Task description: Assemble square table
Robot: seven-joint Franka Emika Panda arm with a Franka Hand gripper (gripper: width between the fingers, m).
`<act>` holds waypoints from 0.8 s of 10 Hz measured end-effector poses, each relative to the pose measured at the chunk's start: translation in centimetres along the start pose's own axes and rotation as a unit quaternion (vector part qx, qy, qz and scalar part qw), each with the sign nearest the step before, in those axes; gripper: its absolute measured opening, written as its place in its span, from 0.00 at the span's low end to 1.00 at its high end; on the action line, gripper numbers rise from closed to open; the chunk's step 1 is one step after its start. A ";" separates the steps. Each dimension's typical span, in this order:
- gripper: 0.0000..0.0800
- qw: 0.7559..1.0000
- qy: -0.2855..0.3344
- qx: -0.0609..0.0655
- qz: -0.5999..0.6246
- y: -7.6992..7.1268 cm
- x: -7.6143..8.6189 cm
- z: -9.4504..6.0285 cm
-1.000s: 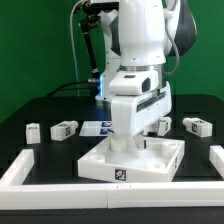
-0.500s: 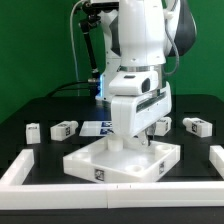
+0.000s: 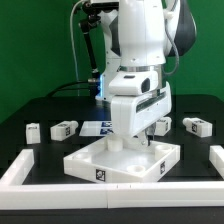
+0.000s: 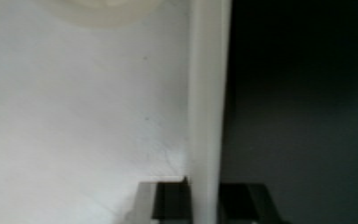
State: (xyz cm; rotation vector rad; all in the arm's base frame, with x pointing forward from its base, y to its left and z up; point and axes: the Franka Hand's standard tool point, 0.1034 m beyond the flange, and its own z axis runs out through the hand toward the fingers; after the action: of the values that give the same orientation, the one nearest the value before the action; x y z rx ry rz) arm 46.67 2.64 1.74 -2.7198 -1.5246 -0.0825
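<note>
Black table bears square top; green backdrop.

The square top fills the middle of the tabletop, and the arm stands over its back part. Legs lie behind on both sides. White rails wall the front and the sides. Bare black strips lie open between the top and the side rails.

Claw clamped tight, wrist straight down.
</note>
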 end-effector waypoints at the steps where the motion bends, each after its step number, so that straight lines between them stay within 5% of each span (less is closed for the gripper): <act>1: 0.07 1.000 0.000 0.000 0.000 0.0 0.0 0.0; 5: 0.07 0.993 -0.009 0.001 -0.117 -1.7 3.0 -0.1; 8: 0.07 0.994 -0.011 0.004 -0.111 -1.6 2.5 0.1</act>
State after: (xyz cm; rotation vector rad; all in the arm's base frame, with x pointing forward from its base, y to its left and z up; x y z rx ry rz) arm 46.64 5.64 1.76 -2.5425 -1.8225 -0.0499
